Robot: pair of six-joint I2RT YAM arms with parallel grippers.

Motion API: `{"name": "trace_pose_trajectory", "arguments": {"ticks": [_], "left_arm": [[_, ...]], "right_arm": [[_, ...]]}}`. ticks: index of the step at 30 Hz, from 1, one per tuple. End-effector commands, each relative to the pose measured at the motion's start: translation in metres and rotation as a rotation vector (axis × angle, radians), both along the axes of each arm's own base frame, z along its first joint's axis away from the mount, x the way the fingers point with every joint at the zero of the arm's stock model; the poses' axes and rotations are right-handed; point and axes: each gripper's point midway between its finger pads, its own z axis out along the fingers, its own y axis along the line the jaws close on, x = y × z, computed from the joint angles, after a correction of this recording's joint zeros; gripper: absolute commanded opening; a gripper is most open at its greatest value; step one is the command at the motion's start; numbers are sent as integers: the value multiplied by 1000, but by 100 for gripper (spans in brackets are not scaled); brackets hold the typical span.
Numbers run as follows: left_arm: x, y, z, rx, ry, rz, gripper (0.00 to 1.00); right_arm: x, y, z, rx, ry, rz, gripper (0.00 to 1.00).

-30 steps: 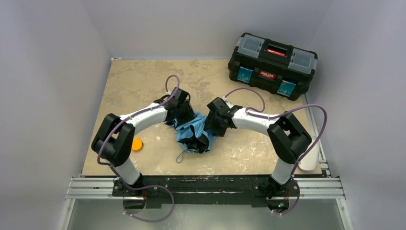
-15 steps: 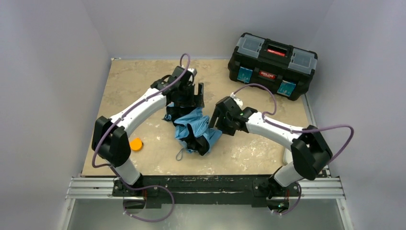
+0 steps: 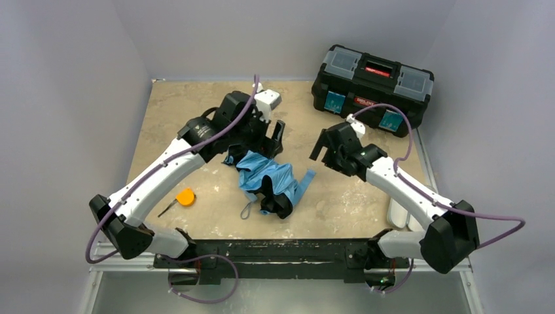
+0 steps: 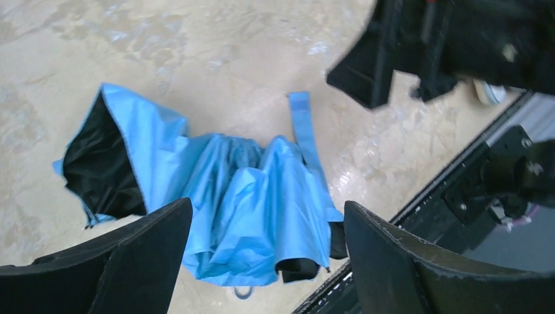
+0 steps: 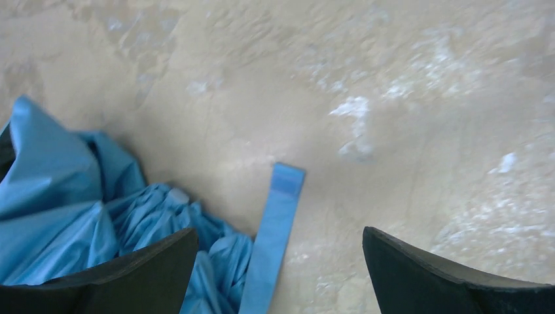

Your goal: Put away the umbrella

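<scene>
The mottled beige surface (image 3: pixel 196 118) stands between pale grey walls. A black plastic toolbox with a red label (image 3: pixel 372 80) sits in its corner at 1 o'clock. The compact folding umbrella of light blue fabric with black lining (image 3: pixel 268 180) lies near the middle of the surface, a little toward 6 o'clock. It is collapsed but not rolled, a loose crumpled bundle. At 8 o'clock from it, well apart, lies a small round orange tape measure (image 3: pixel 186 197).

The left gripper (image 4: pixel 265 212) hangs above the bundle at about 11 o'clock, with its jaws spread wide and nothing between them. The right gripper (image 5: pixel 280 235) hangs at 2 o'clock from the bundle, its jaws also spread and empty.

A flat light blue closing strap (image 5: pixel 275 216) lies out on the surface at 3 o'clock of the bundle, and a thin cord loop (image 3: pixel 247 210) shows at 7 o'clock.

I judge the umbrella to be light. The fabric is probably soft and slippery, so a pinch on the cloth alone would only pull out folds. The thin ribs may bend if they are squeezed across. The shaft and the handle are hidden under the cloth. The better hold seems to be around the thick middle of the bundle, where the stiff core should be. The strap would serve for wrapping, not for lifting.
</scene>
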Motion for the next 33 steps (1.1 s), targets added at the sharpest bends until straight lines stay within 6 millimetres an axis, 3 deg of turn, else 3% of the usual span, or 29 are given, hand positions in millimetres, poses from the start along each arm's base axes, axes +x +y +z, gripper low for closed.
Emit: {"name": "trace_pose_trajectory", "arguments": {"ticks": [1, 6, 10, 15, 19, 24, 29, 33], "left_arm": [[-21, -31, 1, 19, -31, -168, 84], [-23, -77, -22, 50, -1, -184, 79], [-12, -112, -57, 57, 43, -106, 79], [-7, -155, -99, 33, 124, -151, 76], [9, -165, -133, 92, 147, -99, 73], [23, -178, -162, 121, 166, -71, 67], [33, -179, -195, 157, 207, -35, 62], [36, -173, -209, 182, 214, -8, 59]], "right_arm": [[14, -34, 11, -65, -38, -37, 99], [24, -57, 51, -98, -128, -120, 99], [27, -80, 93, -114, -234, -207, 99], [28, -97, 141, -98, -347, -236, 99], [20, -106, 170, -78, -425, -252, 99], [12, -112, 193, -57, -490, -262, 99], [5, -111, 207, -26, -536, -245, 99], [3, -107, 207, -9, -538, -219, 99]]}}
